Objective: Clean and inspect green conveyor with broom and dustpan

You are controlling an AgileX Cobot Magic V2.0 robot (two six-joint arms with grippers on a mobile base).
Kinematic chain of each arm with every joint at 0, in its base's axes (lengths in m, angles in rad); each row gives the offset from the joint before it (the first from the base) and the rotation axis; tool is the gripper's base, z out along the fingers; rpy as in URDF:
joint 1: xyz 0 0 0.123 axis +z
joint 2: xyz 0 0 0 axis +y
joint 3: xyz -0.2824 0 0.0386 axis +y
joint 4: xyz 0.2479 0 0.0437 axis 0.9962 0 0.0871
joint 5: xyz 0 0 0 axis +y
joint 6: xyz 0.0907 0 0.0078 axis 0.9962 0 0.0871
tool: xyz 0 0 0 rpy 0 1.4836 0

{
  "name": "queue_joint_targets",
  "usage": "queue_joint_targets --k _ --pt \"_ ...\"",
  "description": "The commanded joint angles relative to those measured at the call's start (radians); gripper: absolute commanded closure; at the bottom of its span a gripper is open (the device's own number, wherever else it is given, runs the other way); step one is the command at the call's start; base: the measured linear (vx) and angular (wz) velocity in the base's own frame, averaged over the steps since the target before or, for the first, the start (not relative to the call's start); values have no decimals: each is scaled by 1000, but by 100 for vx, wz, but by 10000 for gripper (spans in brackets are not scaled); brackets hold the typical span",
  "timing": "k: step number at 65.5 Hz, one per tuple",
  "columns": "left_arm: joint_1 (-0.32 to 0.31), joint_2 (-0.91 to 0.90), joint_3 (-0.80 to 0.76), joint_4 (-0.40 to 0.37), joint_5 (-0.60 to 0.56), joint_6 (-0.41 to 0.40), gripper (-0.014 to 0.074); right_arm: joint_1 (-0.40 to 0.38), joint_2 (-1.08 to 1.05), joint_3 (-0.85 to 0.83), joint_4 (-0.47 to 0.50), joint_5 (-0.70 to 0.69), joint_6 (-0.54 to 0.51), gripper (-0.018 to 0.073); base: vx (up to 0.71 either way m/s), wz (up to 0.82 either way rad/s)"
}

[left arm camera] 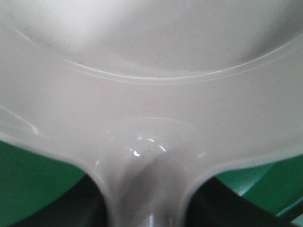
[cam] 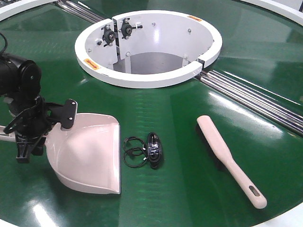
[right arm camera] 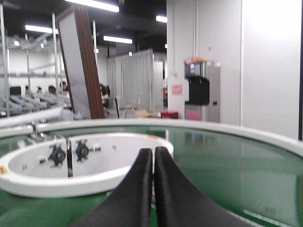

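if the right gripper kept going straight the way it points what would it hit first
Most likely the white ring-shaped hub of the glossy dark-green conveyor belt: the right gripper, black fingers shut, aims at its near rim. Depth is unclear from this view.

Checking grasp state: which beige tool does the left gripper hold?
The dustpan, the wide scoop: left gripper clamps its handle. The narrow broom lies free.

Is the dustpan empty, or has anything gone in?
Empty: the dustpan shows a bare inside; black clutter lies on the green conveyor outside its mouth.
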Motion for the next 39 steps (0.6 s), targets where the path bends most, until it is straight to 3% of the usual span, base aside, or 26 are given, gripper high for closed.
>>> queue_joint_targets --k 1,11,26,39 --pt "-5 -46 -29 -3 17 -5 603 -5 35 -101 -5 -81 3 568 0 0" --pt "-5 -46 -29 -3 17 -5 603 -5 183 -289 -4 121 59 568 0 0" --pt "-5 -46 -29 -3 17 -5 603 -5 467 -549 -4 505 62 568 0 0" --pt "-5 -46 -29 -3 17 -5 603 -5 590 -601 -24 566 51 568 0 0"
